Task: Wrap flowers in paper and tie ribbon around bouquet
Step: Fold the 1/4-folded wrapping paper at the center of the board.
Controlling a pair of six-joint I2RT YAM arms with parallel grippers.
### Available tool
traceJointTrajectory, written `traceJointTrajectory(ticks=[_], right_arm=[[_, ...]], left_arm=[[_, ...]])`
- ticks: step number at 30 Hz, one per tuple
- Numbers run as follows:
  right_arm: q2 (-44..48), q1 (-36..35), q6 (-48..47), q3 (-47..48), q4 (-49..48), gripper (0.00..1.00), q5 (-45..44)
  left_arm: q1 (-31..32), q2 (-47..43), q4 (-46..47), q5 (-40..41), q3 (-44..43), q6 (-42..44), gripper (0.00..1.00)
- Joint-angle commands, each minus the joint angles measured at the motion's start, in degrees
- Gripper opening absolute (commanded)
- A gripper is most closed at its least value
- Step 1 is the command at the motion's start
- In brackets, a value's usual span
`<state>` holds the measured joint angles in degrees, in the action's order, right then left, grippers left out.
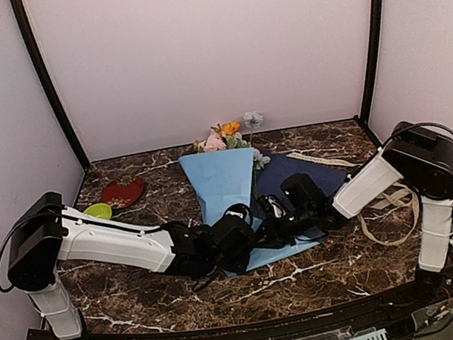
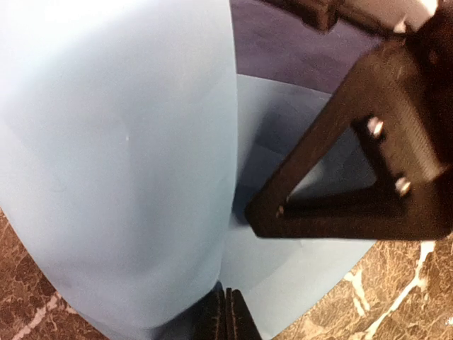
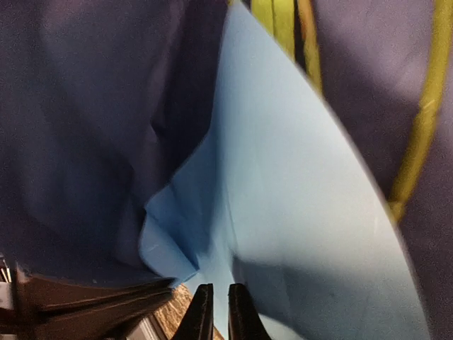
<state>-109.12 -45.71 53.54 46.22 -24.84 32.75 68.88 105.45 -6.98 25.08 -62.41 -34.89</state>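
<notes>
We count two arms, the left arm [image 1: 108, 240] and the right arm [image 1: 366, 182]; one paper [image 1: 222, 184]; one bunch of flowers [image 1: 225, 136]; one ribbon [image 1: 319, 158]; two dishes, a red dish [image 1: 122, 192] and a green dish [image 1: 98, 211]; one table [image 1: 312, 277].

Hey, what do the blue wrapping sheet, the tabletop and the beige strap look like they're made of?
The paper: thin matte sheet, light blue one side, navy the other, curving smoothly and creasing. The table: smooth brown marble look with white veins, possibly laminate. The ribbon: flat cream fabric, apparently, lying in limp loops.
</notes>
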Motion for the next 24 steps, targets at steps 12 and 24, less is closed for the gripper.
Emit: traceJointTrajectory(ticks=[12,24], right_arm=[[11.9,10.4,-4.5,-0.7,-0.3,0.40,-1.9],[4.0,10.4,-1.1,3.9,-4.9,0.45,5.7]], left_arm=[[-0.2,3.8,-2.4,-2.6,-3.7,5.5,0.00],[-0.2,4.0,-2.1,-3.3,-3.9,6.0,0.00]])
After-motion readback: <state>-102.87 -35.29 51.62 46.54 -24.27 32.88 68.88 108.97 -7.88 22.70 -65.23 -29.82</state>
